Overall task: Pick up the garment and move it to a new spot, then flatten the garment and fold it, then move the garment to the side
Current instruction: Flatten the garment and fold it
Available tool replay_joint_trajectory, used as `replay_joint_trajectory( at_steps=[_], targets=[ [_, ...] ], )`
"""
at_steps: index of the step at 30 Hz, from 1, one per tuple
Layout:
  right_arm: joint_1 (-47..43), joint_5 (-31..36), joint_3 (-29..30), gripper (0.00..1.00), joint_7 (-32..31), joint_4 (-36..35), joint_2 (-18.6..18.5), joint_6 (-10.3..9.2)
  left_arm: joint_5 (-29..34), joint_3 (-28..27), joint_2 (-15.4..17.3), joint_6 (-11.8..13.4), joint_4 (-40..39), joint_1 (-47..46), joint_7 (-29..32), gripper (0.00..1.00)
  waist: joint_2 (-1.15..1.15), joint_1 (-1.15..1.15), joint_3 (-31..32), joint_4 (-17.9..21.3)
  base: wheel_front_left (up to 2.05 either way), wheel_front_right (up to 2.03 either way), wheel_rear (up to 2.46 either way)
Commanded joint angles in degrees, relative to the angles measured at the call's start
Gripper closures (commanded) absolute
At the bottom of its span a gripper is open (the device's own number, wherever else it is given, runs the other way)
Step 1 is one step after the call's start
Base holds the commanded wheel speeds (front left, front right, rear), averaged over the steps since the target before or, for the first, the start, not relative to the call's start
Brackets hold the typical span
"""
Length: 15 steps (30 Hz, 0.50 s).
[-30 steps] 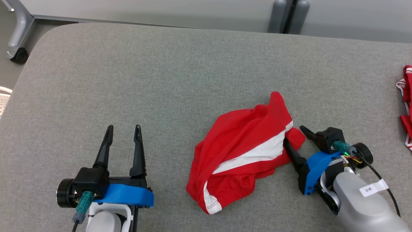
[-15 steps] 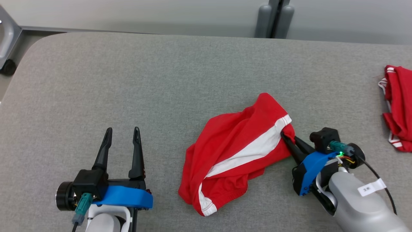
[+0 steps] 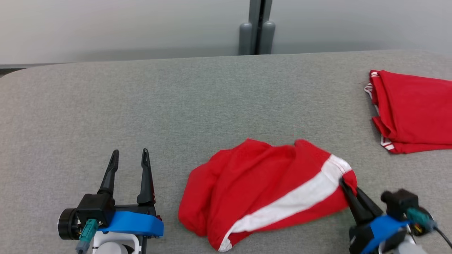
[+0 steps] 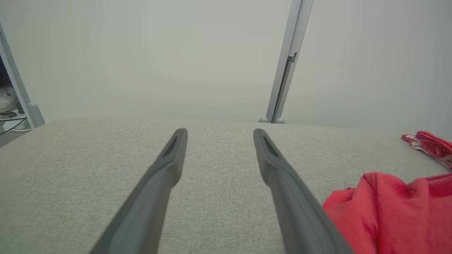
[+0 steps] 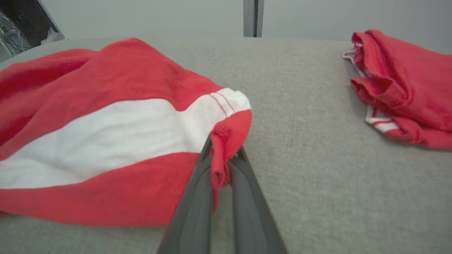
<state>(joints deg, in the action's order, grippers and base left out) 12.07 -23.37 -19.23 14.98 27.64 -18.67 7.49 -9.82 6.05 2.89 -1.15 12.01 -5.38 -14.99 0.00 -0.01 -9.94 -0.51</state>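
Note:
A crumpled red garment [image 3: 261, 187] with a white stripe lies on the grey padded table [image 3: 176, 106], near its front edge. My right gripper [image 3: 344, 183] is shut on the garment's right-hand corner. In the right wrist view a red fold of the garment [image 5: 106, 123] is pinched between the two dark fingers of that gripper [image 5: 224, 150]. My left gripper [image 3: 129, 155] is held open above the table to the left of the garment, with nothing between its fingers. The left wrist view has the left gripper [image 4: 219, 135] wide apart and the garment [image 4: 395, 211] at lower right.
A second red garment [image 3: 413, 109], folded, lies at the table's far right; it is also in the right wrist view [image 5: 406, 84]. Behind the table stand a grey wall and a grey post [image 3: 256, 31].
My right gripper has shut on the garment's right corner and drawn it to the right and nearer, stretching the cloth. The head camera has shifted, bringing the folded garment further into view.

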Motion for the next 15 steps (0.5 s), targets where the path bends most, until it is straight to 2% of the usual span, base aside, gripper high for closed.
replay_joint_trajectory(
  at_steps=[1, 6, 7, 8, 9, 15],
  targets=[
    [-2.29, 0.46, 1.14, 1.0, 0.25, -1.34, 0.37, 0.01, 0.29, -0.07, 0.0, -0.29, 0.06, -0.06, -0.26, 0.0, 0.0, 0.01, 0.35, 0.53, 0.0, 0.0, 0.0],
    [-8.79, 1.99, 5.67, 1.0, 0.25, -5.33, 2.18, 0.01, 0.46, -0.21, -0.01, -0.46, 0.25, -0.09, -0.26, 0.0, 0.0, 0.01, 0.68, 1.34, 0.0, 0.0, 0.0],
    [-9.28, 2.36, 6.43, 0.75, 0.25, -6.09, 2.67, 0.01, 0.53, -0.29, 0.0, -0.5, 0.28, 0.08, -0.26, 0.0, 0.0, 0.01, 0.78, 1.52, 0.0, 0.0, 0.0],
    [-9.79, 2.75, 7.17, 0.07, 0.25, -6.87, 3.03, 0.01, 0.59, -0.3, -0.01, -0.57, 0.34, 0.19, -0.26, 0.0, 0.0, 0.01, 0.83, 1.59, 0.0, 0.0, 0.0],
    [-10.11, 3.17, 8.06, 0.0, 0.24, -7.54, 3.42, 0.01, 0.63, -0.31, -0.01, -0.66, 0.42, 0.27, -0.26, 0.0, 0.0, 0.01, 0.92, 1.65, 0.0, 0.0, 0.0],
    [-10.11, 6.43, 13.59, 0.0, 0.25, -14.22, 5.79, 0.01, 0.9, -0.6, -0.01, -1.1, 0.67, 0.48, -0.26, 0.0, 0.0, 0.01, 1.6, 1.58, 0.0, 0.0, 0.0]
  ],
)
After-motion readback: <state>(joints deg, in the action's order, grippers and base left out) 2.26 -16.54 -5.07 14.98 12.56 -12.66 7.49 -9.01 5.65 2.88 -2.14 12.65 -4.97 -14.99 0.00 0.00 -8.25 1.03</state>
